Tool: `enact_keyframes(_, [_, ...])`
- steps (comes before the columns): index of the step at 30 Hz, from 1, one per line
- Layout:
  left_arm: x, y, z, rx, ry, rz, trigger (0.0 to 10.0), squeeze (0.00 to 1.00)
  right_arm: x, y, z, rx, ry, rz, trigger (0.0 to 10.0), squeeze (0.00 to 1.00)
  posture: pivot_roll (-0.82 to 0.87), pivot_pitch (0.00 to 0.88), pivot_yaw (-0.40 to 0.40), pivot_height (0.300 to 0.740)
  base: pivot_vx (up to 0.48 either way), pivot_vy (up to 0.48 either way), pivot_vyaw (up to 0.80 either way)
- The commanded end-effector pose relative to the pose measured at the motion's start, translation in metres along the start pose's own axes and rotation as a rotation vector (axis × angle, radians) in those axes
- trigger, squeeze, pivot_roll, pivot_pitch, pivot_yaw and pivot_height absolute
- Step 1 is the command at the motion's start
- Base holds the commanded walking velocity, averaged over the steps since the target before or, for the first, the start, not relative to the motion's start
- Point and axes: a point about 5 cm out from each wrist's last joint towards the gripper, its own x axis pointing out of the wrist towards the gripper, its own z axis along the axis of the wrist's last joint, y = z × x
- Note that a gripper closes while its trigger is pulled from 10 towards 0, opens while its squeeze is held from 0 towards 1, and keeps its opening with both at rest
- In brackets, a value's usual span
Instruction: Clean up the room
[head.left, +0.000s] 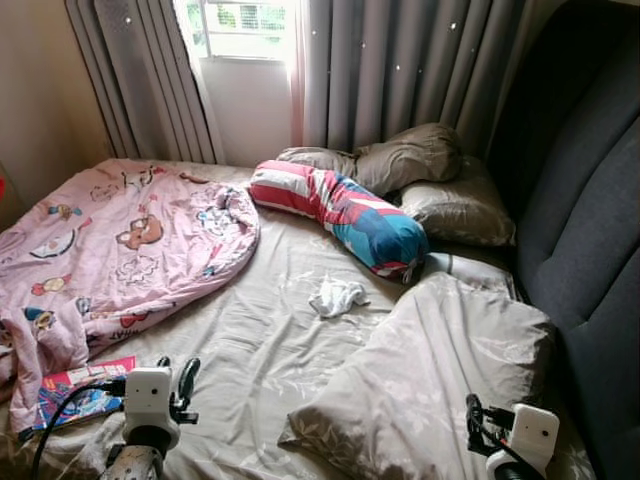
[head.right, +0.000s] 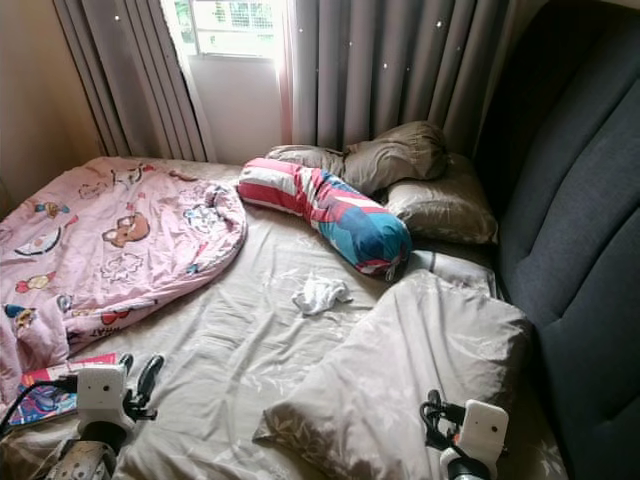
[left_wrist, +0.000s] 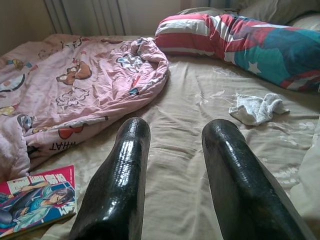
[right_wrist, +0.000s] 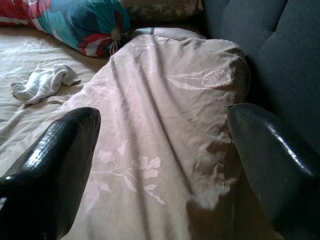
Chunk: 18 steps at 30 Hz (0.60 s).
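A: Hovering low over the near edge of the bed (head.left: 270, 350), both arms. Left gripper (left_wrist: 175, 165) standing open with nothing between the black fingers (left_wrist: 122, 185), pointing across bare sheet toward the pink blanket (head.left: 120, 250). Right gripper (right_wrist: 160, 155) spread wide as well, holding nothing, hanging just above the big beige pillow (head.left: 440, 380).

B: And lying outward from there?

A: Beside the left gripper, a comic book (head.left: 85, 390) sitting at the bed's near corner, partly tucked under the blanket's hem. Further in, a small white cloth (head.left: 338, 296) resting alone in mid-sheet, well apart from both grippers. Beyond it, the striped bolster (head.left: 340, 215) leaning against two brown pillows (head.left: 420, 175) near the curtains (head.left: 400, 70).

B: Worrying about anything?

A: Probably snagging. Reaching for the white cloth, likely pinching the loose sheet along with it and dragging wrinkles up. Going for the comic book, possibly nudging it off the near edge, being so close to the drop. Closing on the big pillow, possibly slipping off its slack cover.

B: Room for moving?

A: Open sheet running down the middle, between blanket and big pillow. Tight on the right, with the dark headboard (head.left: 590, 220) pressing just beside the pillow. Wall closing off the far left corner.
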Motion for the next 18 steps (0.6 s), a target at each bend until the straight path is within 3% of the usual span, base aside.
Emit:
enact_keyframes(1, [-0.001,0.004,0.000,-0.001,0.007,0.008,10.0,0.00,0.001,0.000,-0.001,-0.001,0.008,0.002,10.0,0.00,0.01,0.000,-0.036,0.681,0.000,0.000,0.00])
enact_keyframes(7, [-0.001,0.004,0.001,0.001,0.005,0.004,10.0,0.00,0.002,0.000,-0.004,-0.012,0.042,0.001,10.0,0.00,0.01,0.000,-0.036,0.681,0.000,0.000,0.00])
enact_keyframes(14, [-0.001,0.008,0.003,0.008,0.008,-0.015,10.0,0.00,0.001,0.005,-0.008,-0.002,0.058,0.018,10.0,0.00,0.02,0.000,-0.026,0.641,0.000,0.000,0.00])
enact_keyframes(18, [-0.002,0.016,0.005,0.014,0.009,-0.004,10.0,0.00,0.001,0.009,-0.003,0.006,0.013,0.040,10.0,0.00,0.01,0.000,-0.020,0.631,0.000,0.000,0.00])
